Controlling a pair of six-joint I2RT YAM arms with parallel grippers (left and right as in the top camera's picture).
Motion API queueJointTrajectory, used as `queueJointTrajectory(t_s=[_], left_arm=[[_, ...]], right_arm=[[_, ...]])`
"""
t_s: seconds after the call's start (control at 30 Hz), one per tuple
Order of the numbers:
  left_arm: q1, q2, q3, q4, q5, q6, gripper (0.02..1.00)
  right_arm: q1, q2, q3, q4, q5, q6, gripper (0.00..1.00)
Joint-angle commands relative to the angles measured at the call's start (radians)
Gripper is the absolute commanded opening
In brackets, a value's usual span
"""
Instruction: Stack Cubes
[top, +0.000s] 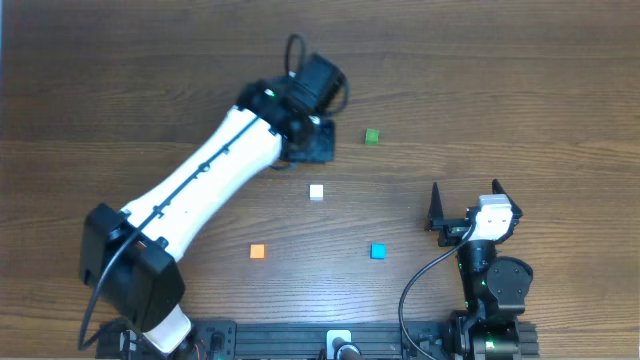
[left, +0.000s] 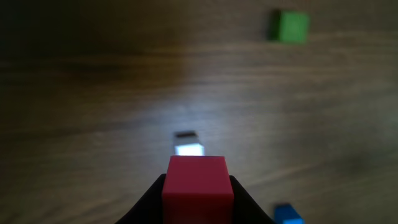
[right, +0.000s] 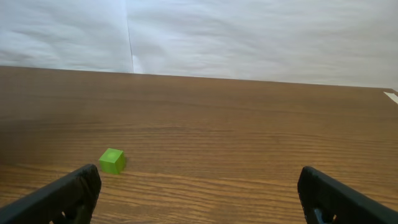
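My left gripper (left: 198, 193) is shut on a red cube (left: 197, 186) and hangs lifted above the table; in the top view the gripper (top: 312, 140) sits far up the middle. Beneath it, just beyond the red cube, lies the white cube (left: 189, 148), seen in the top view near the centre (top: 317, 192). A green cube (top: 372, 136) (left: 290, 27) (right: 112, 160) lies farther back to the right. A blue cube (top: 378, 251) (left: 288, 213) and an orange cube (top: 257, 251) rest nearer the front. My right gripper (top: 465, 205) (right: 199, 193) stands open at the right, holding nothing.
The wooden table (top: 520, 90) stretches bare to the back and both sides. A white wall (right: 249, 37) rises behind the table's far edge. The arm bases stand along the front edge.
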Motion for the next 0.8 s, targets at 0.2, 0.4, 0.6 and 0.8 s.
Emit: queueJointTrajectory(t_s=[0.2,0.4,0.6,0.8], left_arm=[[-0.103,0.089,0.0,-0.026,-0.037,-0.115,0.038],[-0.094,0.111,-0.029,-0.032,-0.043,-0.115,0.038],[-0.09,0.111,-0.097,-0.016,-0.042,-0.115,0.038],[-0.09,0.111,-0.156,0.042,-0.042,-0.115,0.038]], right_arm=[[-0.008,-0.004,-0.005,-0.002,-0.015,0.003,0.993],[-0.008,-0.004,-0.005,-0.002,-0.015,0.003,0.993],[-0.008,-0.004,-0.005,-0.002,-0.015,0.003,0.991],[-0.008,-0.004,-0.005,-0.002,-0.015,0.003,0.993]])
